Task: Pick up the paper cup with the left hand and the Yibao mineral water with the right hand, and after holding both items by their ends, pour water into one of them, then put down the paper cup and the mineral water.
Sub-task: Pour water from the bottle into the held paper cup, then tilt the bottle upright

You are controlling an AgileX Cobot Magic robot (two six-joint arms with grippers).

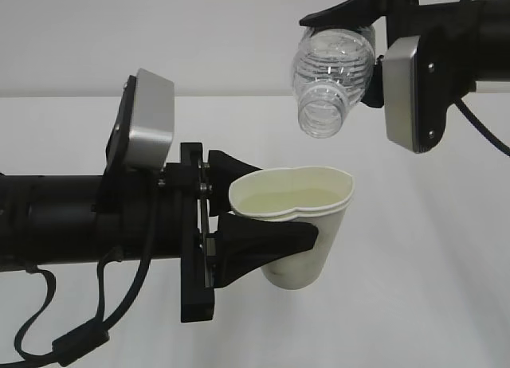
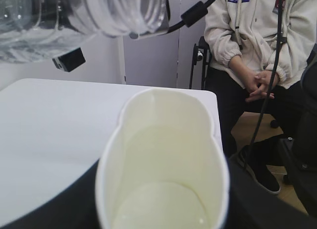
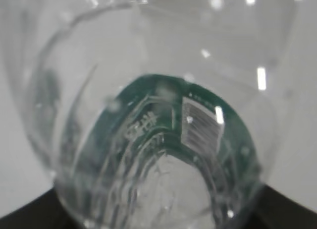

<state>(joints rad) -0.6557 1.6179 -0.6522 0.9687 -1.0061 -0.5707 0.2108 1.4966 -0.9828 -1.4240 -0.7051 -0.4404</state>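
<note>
The white paper cup (image 1: 307, 225) is upright and in the air, its rim squeezed into an oval. My left gripper (image 1: 283, 205) is shut on it, one black finger on each side. In the left wrist view the cup (image 2: 163, 154) fills the lower frame, with the left gripper (image 2: 161, 211) round it. Small glints show on the cup's pale bottom. Above it the Yibao mineral water (image 1: 331, 69) is tilted mouth-down, its open neck just over the cup's rim. My right gripper (image 1: 362, 49) is shut on the bottle's base end. No stream shows. The bottle (image 3: 158, 140) with its green label fills the right wrist view, in the right gripper (image 3: 158, 220).
The white table (image 1: 430, 248) lies under both arms; its far corner (image 2: 208, 97) shows in the left wrist view. Beyond that corner a person in a white jacket (image 2: 257, 35) sits on a chair. The bottle's ribbed body (image 2: 99, 11) hangs over the cup.
</note>
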